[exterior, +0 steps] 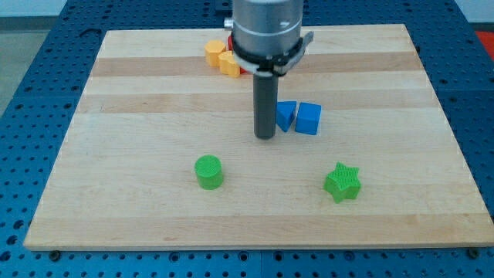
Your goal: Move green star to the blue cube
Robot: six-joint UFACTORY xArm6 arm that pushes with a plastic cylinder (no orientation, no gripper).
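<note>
Green star (pixel 342 183): set at board (pixel 139 208) btm right, well apart from blue cube (pixel 309 118). My tip (pixel 265 137): placed just left of blue blocks. No pincer fitted; rod only.

Your tip (pixel 265 137) just left of two touching blocks, cube (pixel 309 119) rightmost, star (pixel 342 182) toward the view's bottom right, cylinder (pixel 208 171) bottom left, further blocks (pixel 220 58) at the worktop's (pixel 116 100) top

Wooden board (pixel 139 93) — green star (pixel 342 182), green cylinder (pixel 208 171), blue cube (pixel 309 118), yellow blocks (pixel 221 58).
</note>
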